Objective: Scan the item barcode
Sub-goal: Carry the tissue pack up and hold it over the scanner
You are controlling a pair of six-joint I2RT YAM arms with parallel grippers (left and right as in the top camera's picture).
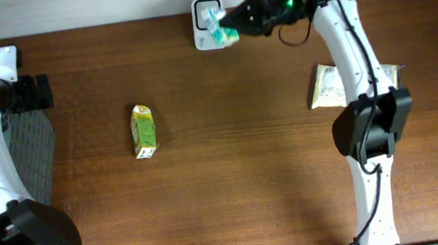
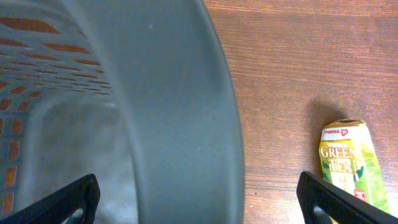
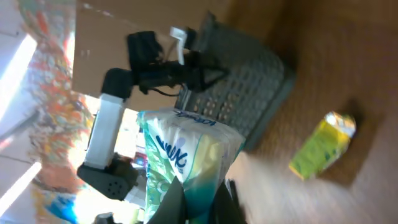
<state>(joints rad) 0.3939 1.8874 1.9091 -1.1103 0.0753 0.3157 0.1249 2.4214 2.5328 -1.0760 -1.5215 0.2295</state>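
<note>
Right gripper point(image 1: 234, 21), clenched on a tissue pack point(image 1: 220, 31), holds it over the scanner point(image 1: 201, 12) at the table's point(image 1: 231, 162) far edge; the soft pack could twist, hiding its barcode. Left gripper point(image 1: 36, 91) hangs released, empty.

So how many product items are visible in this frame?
3: a green tea carton mid-table left, a beige packet beside the right arm, and a tissue pack in the right claw at the scanner. The basket may hide more.

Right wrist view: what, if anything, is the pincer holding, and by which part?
The right pincer holds a tissue pack, pinched at its lower end in that view.
</note>
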